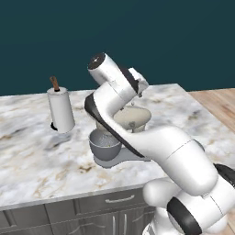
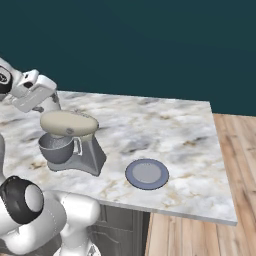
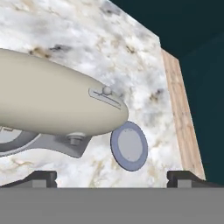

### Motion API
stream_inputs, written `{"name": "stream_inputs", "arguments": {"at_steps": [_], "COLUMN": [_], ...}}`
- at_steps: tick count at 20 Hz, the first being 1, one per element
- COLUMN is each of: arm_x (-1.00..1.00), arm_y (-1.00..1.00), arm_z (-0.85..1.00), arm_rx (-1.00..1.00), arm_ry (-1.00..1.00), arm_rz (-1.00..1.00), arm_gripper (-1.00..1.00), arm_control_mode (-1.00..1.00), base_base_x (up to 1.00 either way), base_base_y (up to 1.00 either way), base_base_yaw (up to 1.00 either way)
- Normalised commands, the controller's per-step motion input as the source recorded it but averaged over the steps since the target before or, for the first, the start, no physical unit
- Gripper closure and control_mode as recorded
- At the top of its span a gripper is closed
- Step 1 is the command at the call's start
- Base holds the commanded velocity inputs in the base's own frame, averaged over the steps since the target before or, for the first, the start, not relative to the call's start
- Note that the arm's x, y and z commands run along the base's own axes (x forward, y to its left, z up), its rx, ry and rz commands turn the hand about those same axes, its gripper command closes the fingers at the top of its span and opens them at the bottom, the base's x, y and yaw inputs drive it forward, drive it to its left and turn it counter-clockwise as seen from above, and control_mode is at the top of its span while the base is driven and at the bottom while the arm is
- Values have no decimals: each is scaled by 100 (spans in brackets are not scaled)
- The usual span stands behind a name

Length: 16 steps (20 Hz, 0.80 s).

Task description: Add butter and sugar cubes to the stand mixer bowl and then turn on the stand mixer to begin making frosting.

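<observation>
Stand mixer (image 2: 75, 145) sits centre-left of the right base view on the marbled desk (image 2: 170, 125): flat grey base, upright grey neck, smooth rounded beige head. The stand mixer bowl (image 2: 56, 148), deep grey metal with a smooth rim and a side handle, is seated on the base under the head. In the left base view the mixer (image 1: 131, 120) lies mid-frame, largely behind the white arm, with the bowl (image 1: 104, 144) showing at its left.

Left base view alone gives the paper-towel roll (image 1: 61, 109), a white cylinder on a brown stick, upright at upper left, well apart from the mixer. Right base view and hand view give the plate (image 2: 146, 174), round, flat, blue-grey, near the desk's front edge, right of the mixer. Hand view shows the beige head (image 3: 57, 105) up close, with a slotted strip and a small knob (image 3: 106, 90) on its side, the plate (image 3: 129, 145) just below its tip.

Arm is folded over the mixer; the hand (image 3: 112, 177) hovers just above and behind the head. Fingertips sit wide apart at the bottom corners of the hand view: released, holding nothing.
</observation>
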Motion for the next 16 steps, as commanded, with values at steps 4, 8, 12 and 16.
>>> {"name": "stream_inputs", "arguments": {"at_steps": [4, 8, 12, 16], "arm_x": [-11, -1, -21, -16], "arm_y": [0, -5, -22, -21], "arm_z": [-16, -27, -35, -31], "arm_rx": [-19, -9, -6, -2], "arm_ry": [-5, -11, -14, -14], "arm_rz": [-2, -1, -2, -3], "arm_gripper": [-100, -100, -100, -100], "arm_control_mode": [-100, -100, -100, -100], "base_base_x": [0, 0, 0, 0], "base_base_y": [0, 0, 0, 0], "base_base_yaw": [0, 0, 0, 0]}}
